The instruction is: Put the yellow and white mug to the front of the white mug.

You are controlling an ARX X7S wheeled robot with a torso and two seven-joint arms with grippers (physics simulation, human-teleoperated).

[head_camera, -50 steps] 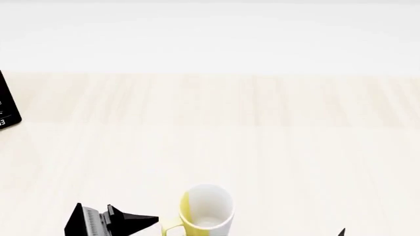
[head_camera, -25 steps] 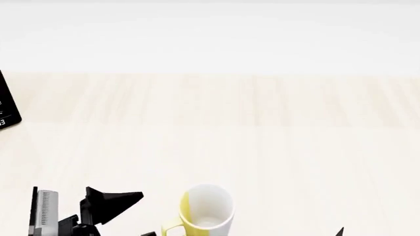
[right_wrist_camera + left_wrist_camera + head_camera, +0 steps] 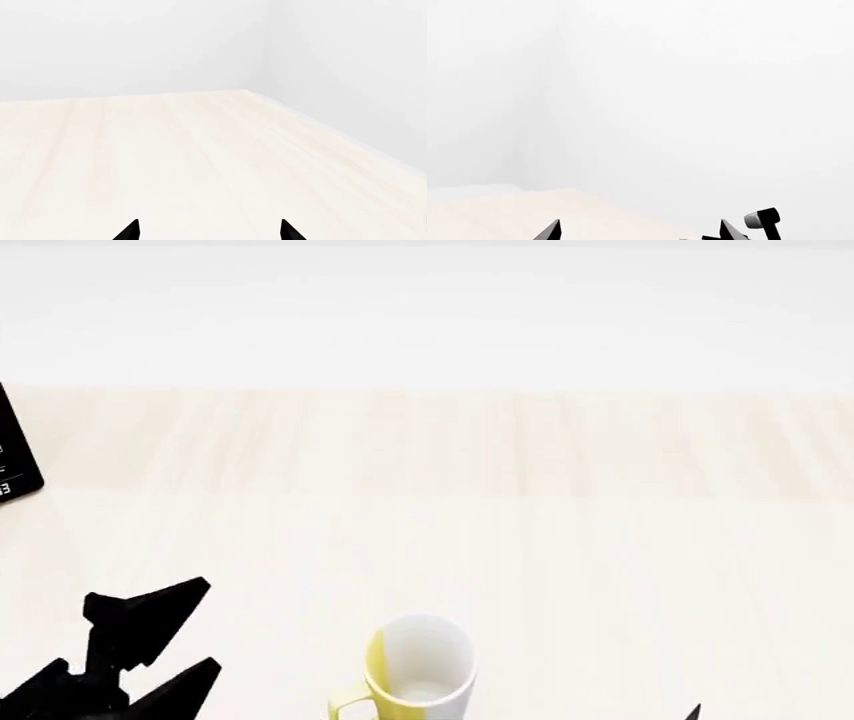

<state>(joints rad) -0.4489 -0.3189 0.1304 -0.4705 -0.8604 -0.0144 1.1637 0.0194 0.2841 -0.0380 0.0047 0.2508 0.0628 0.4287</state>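
The left hand, fingers apart and empty, has been drawn away from the yellow mug, left upright on the near tabletop; white mug unseen, placement unverified.

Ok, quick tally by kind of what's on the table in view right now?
Mugs: 1, the yellow and white mug
Dark devices: 1, the black object at the table's left edge
Total: 2. No white mug shows in any view.
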